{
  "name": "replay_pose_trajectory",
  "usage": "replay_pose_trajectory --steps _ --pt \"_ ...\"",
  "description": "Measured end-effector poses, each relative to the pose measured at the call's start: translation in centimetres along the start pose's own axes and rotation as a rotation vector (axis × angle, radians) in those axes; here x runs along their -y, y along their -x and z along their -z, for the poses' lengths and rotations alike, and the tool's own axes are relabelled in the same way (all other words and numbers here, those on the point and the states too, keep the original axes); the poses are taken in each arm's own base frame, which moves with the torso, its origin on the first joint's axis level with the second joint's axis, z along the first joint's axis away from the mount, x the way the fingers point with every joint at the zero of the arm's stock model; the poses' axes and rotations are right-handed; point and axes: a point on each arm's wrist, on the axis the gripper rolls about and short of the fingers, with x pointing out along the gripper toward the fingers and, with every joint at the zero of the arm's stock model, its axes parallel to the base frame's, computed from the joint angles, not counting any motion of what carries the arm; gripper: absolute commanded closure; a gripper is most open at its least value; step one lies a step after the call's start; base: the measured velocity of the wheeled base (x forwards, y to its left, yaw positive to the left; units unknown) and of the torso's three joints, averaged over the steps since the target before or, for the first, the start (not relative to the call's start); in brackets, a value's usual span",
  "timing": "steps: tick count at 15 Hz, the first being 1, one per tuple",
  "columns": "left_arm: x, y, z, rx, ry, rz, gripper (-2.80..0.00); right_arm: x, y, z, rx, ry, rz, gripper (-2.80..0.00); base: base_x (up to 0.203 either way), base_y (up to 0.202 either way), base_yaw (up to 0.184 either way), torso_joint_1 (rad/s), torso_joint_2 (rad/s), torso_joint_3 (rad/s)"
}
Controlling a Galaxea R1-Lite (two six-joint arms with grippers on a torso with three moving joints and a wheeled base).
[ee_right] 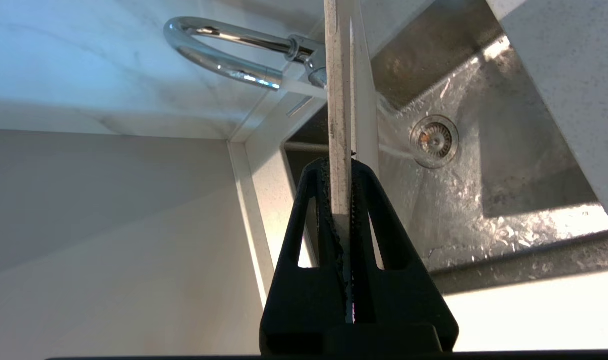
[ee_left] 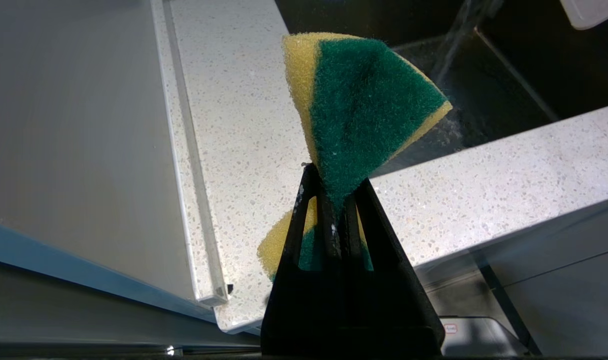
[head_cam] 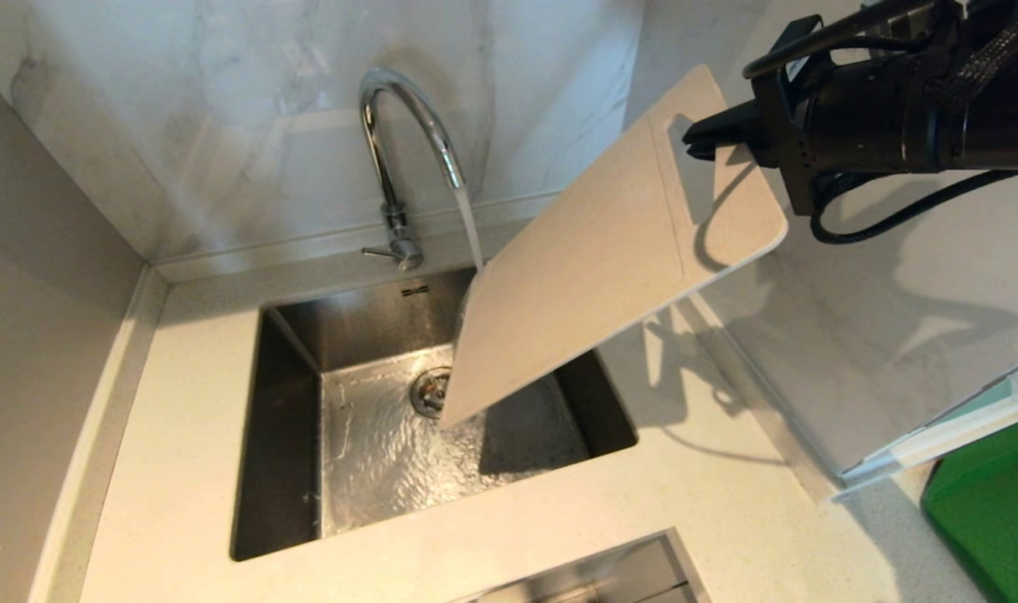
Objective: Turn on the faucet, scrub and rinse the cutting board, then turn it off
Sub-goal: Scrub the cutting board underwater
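The chrome faucet point(head_cam: 400, 151) stands behind the steel sink point(head_cam: 291, 435) with water running from its spout. My right gripper point(head_cam: 710, 138) is shut on the handle end of the off-white cutting board point(head_cam: 592, 260). The board hangs tilted over the sink, its lower corner near the drain point(head_cam: 429, 392), and the stream strikes its upper left edge. In the right wrist view the board point(ee_right: 340, 100) shows edge-on between the jaws of that gripper point(ee_right: 340, 165), with the faucet point(ee_right: 223, 50) beyond. My left gripper point(ee_left: 336, 185) is shut on a yellow and green sponge point(ee_left: 359, 110), held off the counter in front of the sink.
A pale speckled counter point(head_cam: 182, 435) surrounds the sink, with marble walls behind and to the right. A green mat point(head_cam: 994, 511) lies at the lower right. A second steel basin edge point(head_cam: 609, 574) shows at the front.
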Motion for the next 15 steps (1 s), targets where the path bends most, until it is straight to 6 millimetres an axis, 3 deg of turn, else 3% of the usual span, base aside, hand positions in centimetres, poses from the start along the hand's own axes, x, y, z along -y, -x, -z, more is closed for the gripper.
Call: replay_pose_trajectory --steps 15 --pt "0.0 0.0 0.0 0.000 0.000 0.000 0.00 1.4 -4.0 -1.4 0.033 0.007 -0.015 0.00 0.000 0.000 0.000 0.000 0.00 0.000"
